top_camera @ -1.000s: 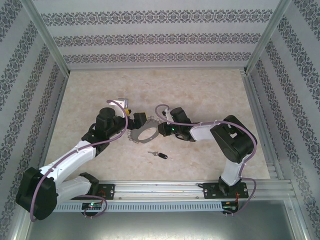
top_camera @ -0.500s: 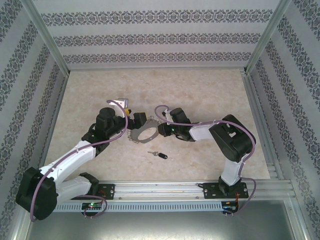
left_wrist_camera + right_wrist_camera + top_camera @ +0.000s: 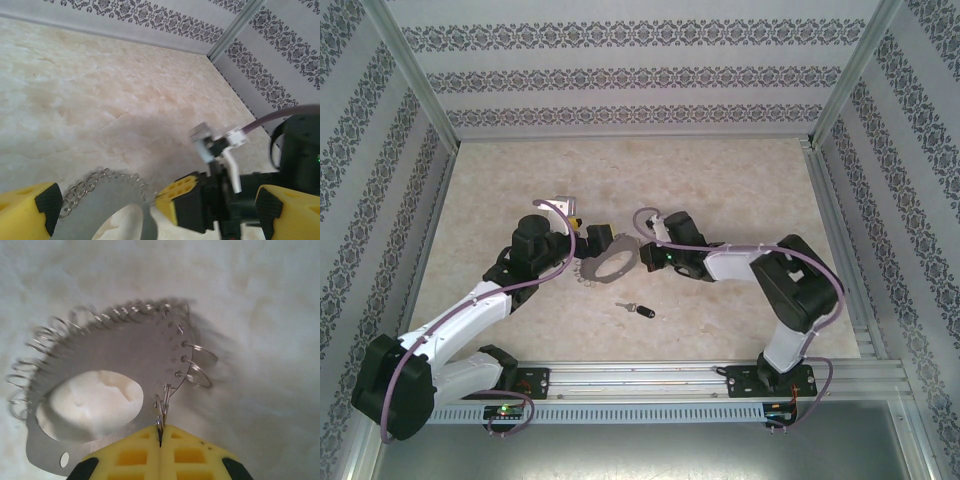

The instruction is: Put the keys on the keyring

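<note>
I see a pale table [image 3: 720, 180] that looks like stone. Three walls [image 3: 620, 70] with grey flower stripes stand around it. Shiny metal posts [image 3: 417, 75] run up the corners. A long metal rail [image 3: 640, 377] lies along the near edge.

Right claw [image 3: 160, 436] now tight on keyring [image 3: 120, 357]

White-and-black arms [image 3: 470, 308] wear lilac cables [image 3: 556, 204], apparently gridded yellow claw pads [image 3: 127, 457].

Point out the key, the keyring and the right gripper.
key [image 3: 640, 311]: top view, on its black head.
keyring [image 3: 115, 352]: right wrist view, on its flat grey plate.
right gripper [image 3: 160, 431]: right wrist view, at the seam between its shut yellow fingertips.
</note>
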